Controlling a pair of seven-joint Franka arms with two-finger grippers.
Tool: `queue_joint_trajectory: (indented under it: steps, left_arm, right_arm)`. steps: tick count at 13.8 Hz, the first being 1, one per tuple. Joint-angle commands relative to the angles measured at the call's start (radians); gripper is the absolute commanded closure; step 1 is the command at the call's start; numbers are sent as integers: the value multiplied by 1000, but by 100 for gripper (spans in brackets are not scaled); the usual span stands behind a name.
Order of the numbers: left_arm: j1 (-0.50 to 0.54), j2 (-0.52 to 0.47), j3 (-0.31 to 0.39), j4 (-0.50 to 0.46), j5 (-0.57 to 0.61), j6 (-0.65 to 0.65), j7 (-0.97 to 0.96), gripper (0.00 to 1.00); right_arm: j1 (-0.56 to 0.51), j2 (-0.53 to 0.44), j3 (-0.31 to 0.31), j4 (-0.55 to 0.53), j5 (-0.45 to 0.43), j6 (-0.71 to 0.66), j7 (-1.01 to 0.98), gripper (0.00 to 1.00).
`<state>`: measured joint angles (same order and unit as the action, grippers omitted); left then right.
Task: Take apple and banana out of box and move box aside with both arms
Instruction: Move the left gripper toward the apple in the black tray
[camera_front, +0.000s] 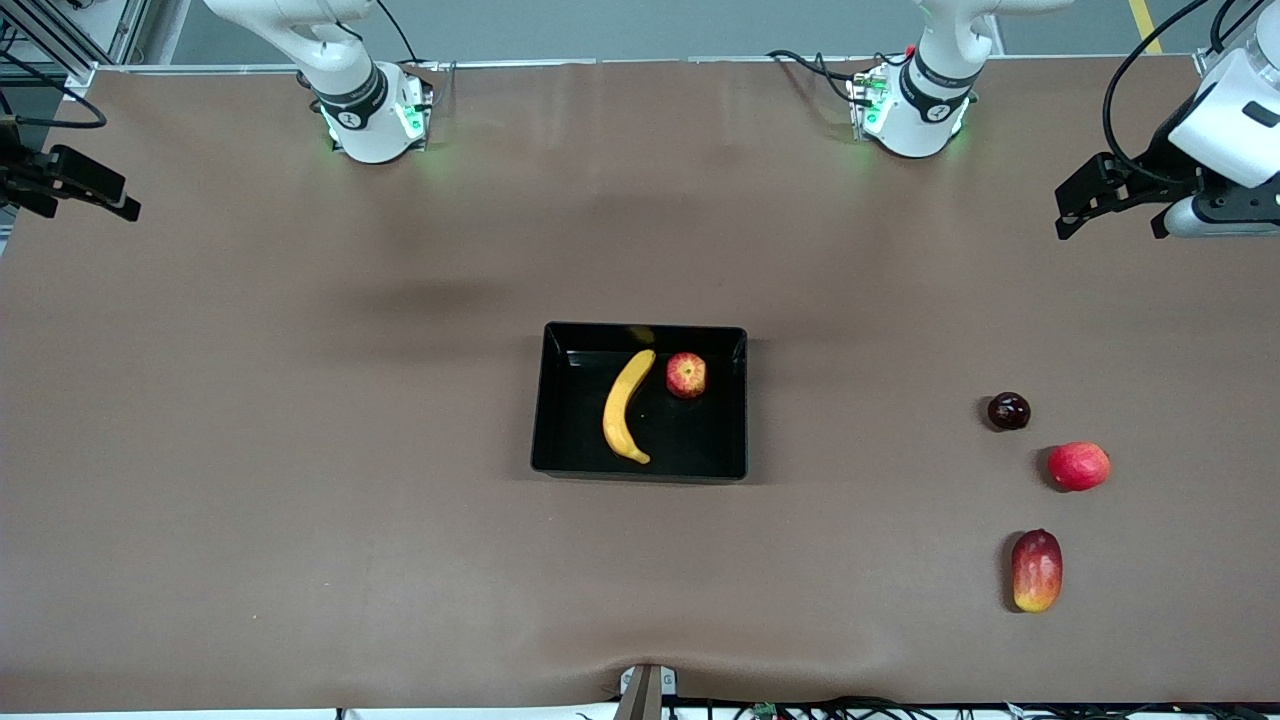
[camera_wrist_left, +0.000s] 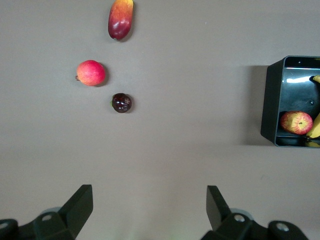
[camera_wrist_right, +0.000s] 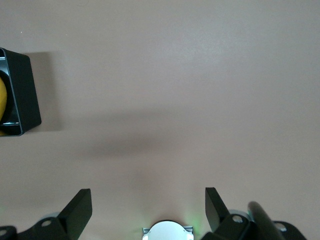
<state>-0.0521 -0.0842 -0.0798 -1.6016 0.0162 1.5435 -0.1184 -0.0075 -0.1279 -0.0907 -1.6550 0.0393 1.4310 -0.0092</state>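
Brown table (camera_front: 300, 450), banana (camera_front: 626, 405) and apple (camera_front: 686, 375) in black tray (camera_front: 560, 400); left gripper (camera_wrist_left: 149, 207), right gripper (camera_wrist_right: 148, 207), both jaws wide open, empty, well apart from tray

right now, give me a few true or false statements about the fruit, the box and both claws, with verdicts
1. The banana lies inside the box. True.
2. The apple sits on the bare table. False: it is in the box beside the banana.
3. The left claw holds the mango. False: it is open and empty, and the mango lies on the table.
4. The right claw is open and empty. True.
5. Three fruits lie outside the box toward the left arm's end: the mango, a red round fruit and a dark round fruit. True.
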Motion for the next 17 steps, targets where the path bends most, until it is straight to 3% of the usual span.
queue_joint_trajectory:
  steps: [1, 7, 11, 14, 17]
  left_arm:
    - [-3, -16, 2, -6, -16, 0, -10, 0]
    - [-23, 15, -8, -6, -16, 4, -9, 0]
    - [-34, 95, -104, -9, -18, 59, -65, 0]
    - [-66, 203, -204, -12, -1, 171, -220, 0]
    - [-210, 323, -221, -6, 80, 292, -485, 0]
  right_arm:
    - [-3, -39, 0, -42, -6, 19, -3, 0]
    - [-3, -30, -1, -25, -6, 9, -3, 0]
    - [-6, -27, -4, -17, -6, 6, -3, 0]
    - [-3, -21, -17, 20, -6, -3, -3, 0]
    - [-5, -21, -21, 23, -6, -6, -3, 0]
